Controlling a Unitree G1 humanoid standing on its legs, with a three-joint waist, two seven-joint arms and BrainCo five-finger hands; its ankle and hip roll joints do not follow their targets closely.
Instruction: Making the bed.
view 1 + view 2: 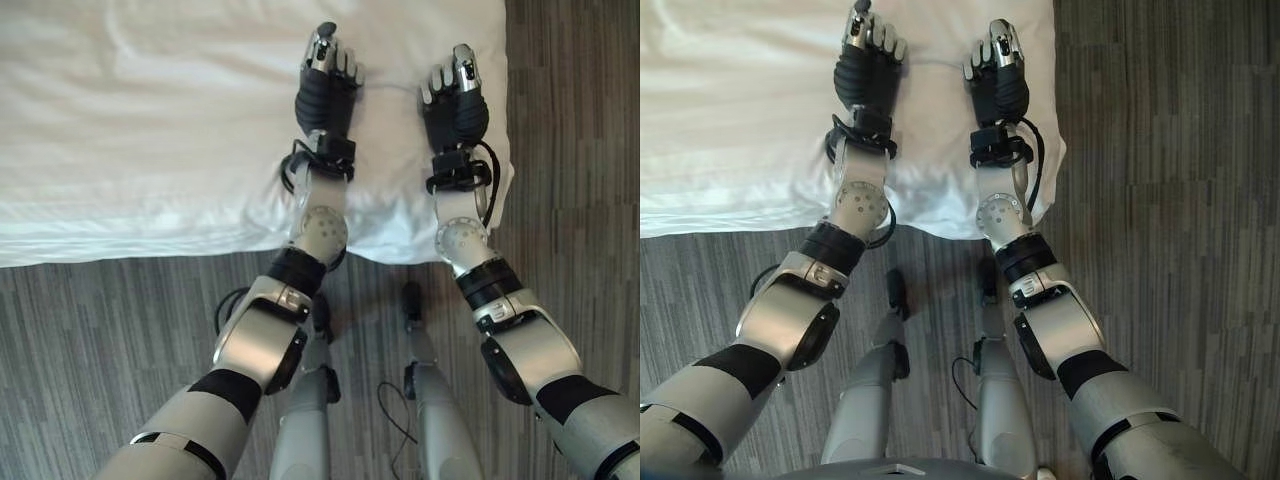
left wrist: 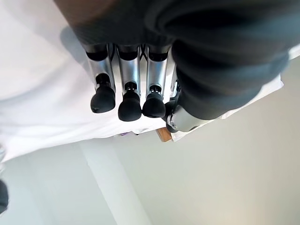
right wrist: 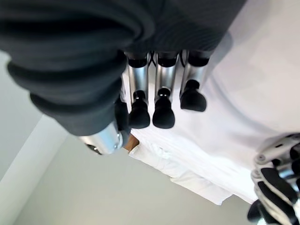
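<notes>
A bed with a white sheet [image 1: 150, 120] fills the upper part of the eye views, lightly creased. Both arms reach out over its near right corner. My left hand [image 1: 328, 85] lies palm up on the sheet, fingers [image 2: 124, 89] relaxed with nothing in them. My right hand [image 1: 455, 95] rests a hand's width to its right, close to the bed's right edge, and its fingers [image 3: 159, 93] are also loose over the white cloth. In the right wrist view the left hand [image 3: 276, 187] shows beside it.
Dark grey striped wood-look floor [image 1: 100, 330] runs along the bed's near edge and down its right side [image 1: 570, 120]. The sheet's hem hangs over the near edge [image 1: 120, 245]. A pale wall [image 2: 211, 187] lies beyond the bed's far side.
</notes>
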